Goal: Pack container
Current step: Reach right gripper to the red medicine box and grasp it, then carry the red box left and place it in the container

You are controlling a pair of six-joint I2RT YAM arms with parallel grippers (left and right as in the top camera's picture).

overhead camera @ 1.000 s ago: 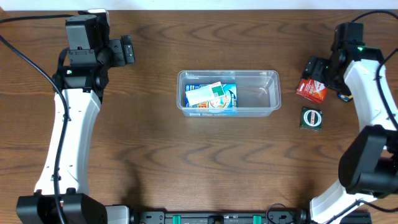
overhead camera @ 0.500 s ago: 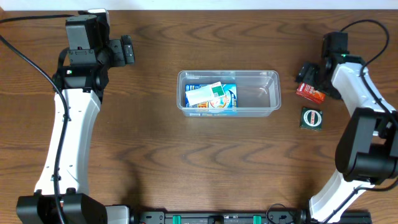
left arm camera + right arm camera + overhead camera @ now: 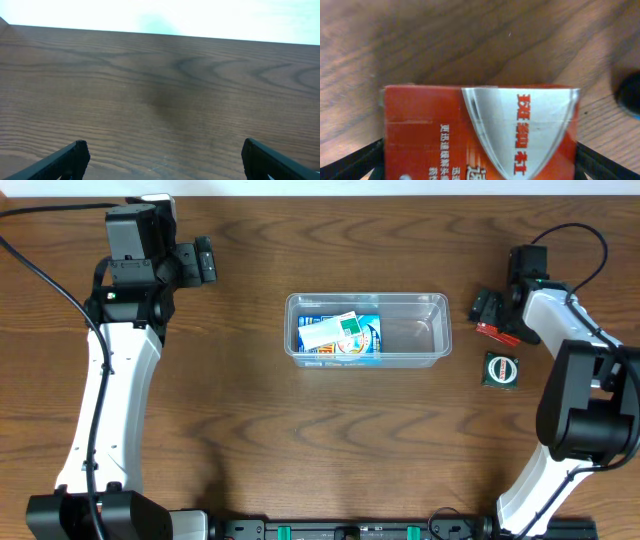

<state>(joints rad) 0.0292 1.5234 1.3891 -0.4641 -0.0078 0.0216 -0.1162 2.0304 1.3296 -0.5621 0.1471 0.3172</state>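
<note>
We see the container (image 3: 420, 330) at the centre of the overhead frame, long side running left to right, flat on the table (image 3: 300, 440). It is a clear tub with rounded corners and a rim. A blue carton (image 3: 342, 337) lies inside, in the left half, a white and green packet on top of it. The right half shows bare bottom.

The left gripper (image 3: 205, 262) sits in the upper left of the overhead frame, well apart from the container. In the left wrist view its fingers (image 3: 70, 159) show at the two lower corners with only wood grain in the wide gap between them. They are spread apart and hold nothing.

The right gripper (image 3: 489, 310) is in the upper right of the overhead frame, to the right of the container and apart from it, over the red box (image 3: 480, 130). In the overhead view only a red sliver shows beneath it. In the right wrist view the box fills the lower middle of the frame, red with a silver curved panel and printed characters, lying on the wood. The dark fingers flank it at lower left and lower right, spread to the box's full width. We cannot tell whether they touch its sides.

A dark green square packet (image 3: 501, 369) lies just below the red box in the overhead frame, near the right gripper but apart from it.
</note>
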